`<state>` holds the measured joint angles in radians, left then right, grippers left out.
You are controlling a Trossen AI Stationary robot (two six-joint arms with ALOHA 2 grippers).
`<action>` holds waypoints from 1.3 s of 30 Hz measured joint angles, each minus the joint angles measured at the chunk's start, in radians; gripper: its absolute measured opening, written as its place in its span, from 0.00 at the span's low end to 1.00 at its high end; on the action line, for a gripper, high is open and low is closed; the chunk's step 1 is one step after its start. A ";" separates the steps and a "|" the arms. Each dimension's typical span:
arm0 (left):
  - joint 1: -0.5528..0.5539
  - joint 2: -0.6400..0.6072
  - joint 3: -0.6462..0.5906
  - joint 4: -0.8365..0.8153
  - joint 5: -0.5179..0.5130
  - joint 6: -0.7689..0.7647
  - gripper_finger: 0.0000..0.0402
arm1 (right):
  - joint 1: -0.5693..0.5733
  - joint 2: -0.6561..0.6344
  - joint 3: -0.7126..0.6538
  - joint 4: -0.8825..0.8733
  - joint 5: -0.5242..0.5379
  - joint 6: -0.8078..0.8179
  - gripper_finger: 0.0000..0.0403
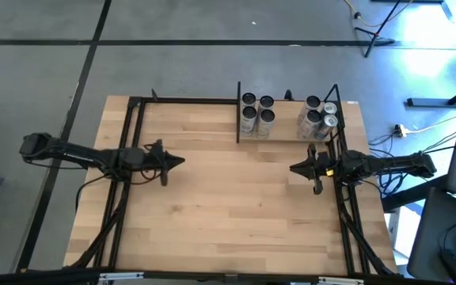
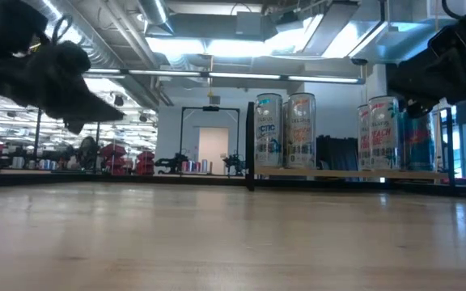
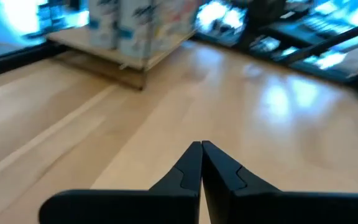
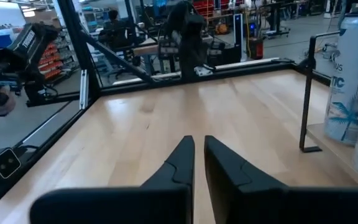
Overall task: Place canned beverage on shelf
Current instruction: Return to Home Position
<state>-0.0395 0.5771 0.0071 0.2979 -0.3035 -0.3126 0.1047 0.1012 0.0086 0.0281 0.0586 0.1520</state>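
Fingers closed, empty, on left gripper [image 1: 182,161] and right gripper [image 1: 293,168]; cans [image 1: 257,113] upright on shelf [image 1: 283,131]

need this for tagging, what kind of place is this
Probably a robotics lab or workshop: a wooden table with two robot arms, exposed ceiling ducts, and workbenches with equipment in the room behind.

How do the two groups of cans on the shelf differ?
The left can group is four cans in a tidy square by the post at the shelf's left end; the right can group is bunched unevenly at the shelf's right end. The right group sits close to the right end effector; the left group sits farther off. All stand upright.
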 joint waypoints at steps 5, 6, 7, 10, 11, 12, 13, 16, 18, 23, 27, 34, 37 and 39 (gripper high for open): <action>0.000 -0.121 0.000 0.000 0.074 0.006 0.01 | 0.000 0.008 0.000 -0.008 -0.032 0.009 0.06; 0.000 -0.147 0.000 -0.004 0.076 0.014 0.01 | 0.000 0.008 0.000 -0.009 -0.036 0.008 0.06; 0.000 -0.174 0.000 -0.012 0.077 0.021 0.01 | 0.000 0.008 0.000 -0.011 -0.042 0.008 0.06; -0.002 -0.254 0.000 -0.023 0.085 0.011 0.01 | 0.000 0.008 0.000 -0.012 -0.051 0.007 0.06; -0.007 -0.278 0.000 -0.031 0.093 0.023 0.01 | 0.000 0.008 0.000 -0.012 -0.051 0.007 0.06; -0.012 -0.300 0.000 -0.047 0.097 0.051 0.01 | 0.000 0.008 0.000 -0.012 -0.051 0.006 0.06; -0.015 -0.319 0.000 -0.070 0.094 0.083 0.01 | 0.000 0.008 0.000 -0.012 -0.051 0.006 0.06; -0.016 -0.367 0.000 -0.136 0.051 0.146 0.01 | 0.000 0.008 0.000 -0.013 -0.051 0.006 0.06; -0.015 -0.384 0.000 -0.168 -0.013 0.148 0.01 | 0.000 0.008 0.000 -0.013 -0.051 0.006 0.06; -0.015 -0.385 0.000 -0.164 -0.083 0.148 0.01 | 0.000 0.008 0.000 -0.013 -0.051 0.006 0.06; -0.015 -0.385 0.000 -0.163 -0.083 0.148 0.01 | 0.000 0.008 0.000 -0.014 -0.051 0.006 0.06; -0.015 -0.385 0.000 -0.163 -0.084 0.148 0.01 | 0.000 0.008 0.000 -0.014 -0.051 0.006 0.06; -0.015 -0.385 0.000 -0.163 -0.084 0.148 0.01 | 0.000 0.008 0.000 -0.014 -0.051 0.006 0.06; -0.015 -0.385 0.000 -0.163 -0.084 0.148 0.01 | 0.000 0.008 0.000 -0.014 -0.051 0.006 0.06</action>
<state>-0.0546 0.1921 0.0071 0.1347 -0.3874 -0.1642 0.1043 0.1097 0.0088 0.0139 0.0074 0.1585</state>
